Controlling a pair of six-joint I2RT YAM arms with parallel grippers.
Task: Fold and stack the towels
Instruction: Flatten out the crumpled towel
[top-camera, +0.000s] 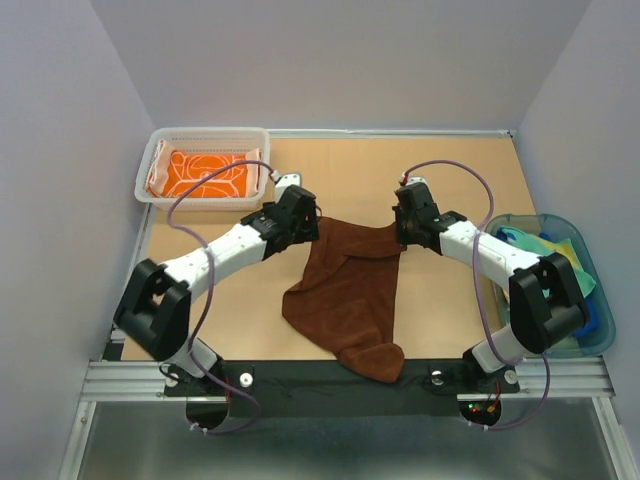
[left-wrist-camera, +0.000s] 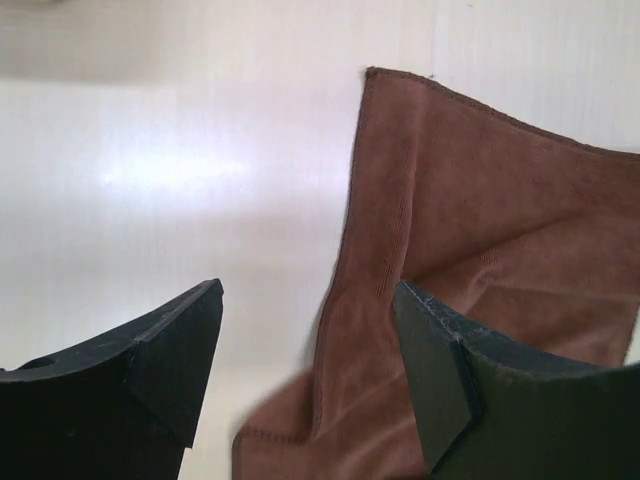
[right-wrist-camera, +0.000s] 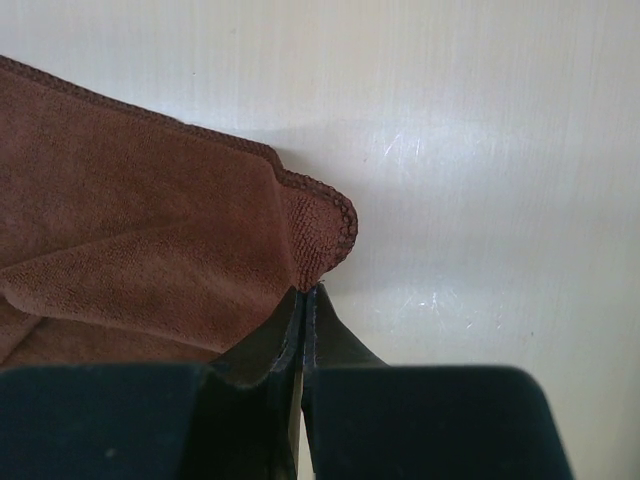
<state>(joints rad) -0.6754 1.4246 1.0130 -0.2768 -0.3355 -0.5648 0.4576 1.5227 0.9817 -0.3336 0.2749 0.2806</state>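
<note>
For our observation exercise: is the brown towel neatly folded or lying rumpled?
Rumpled, not neatly folded: the brown towel sprawls in an uneven, creased shape, one corner doubled over in the right wrist view.

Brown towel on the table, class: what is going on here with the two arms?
Two robot arms are working on the brown towel, lying rumpled on the table. The right tool is shut on its far right corner. The left tool is open at the far left corner, not gripping. An orange towel lies folded in the white basket; more cloths sit in the blue tub.
</note>
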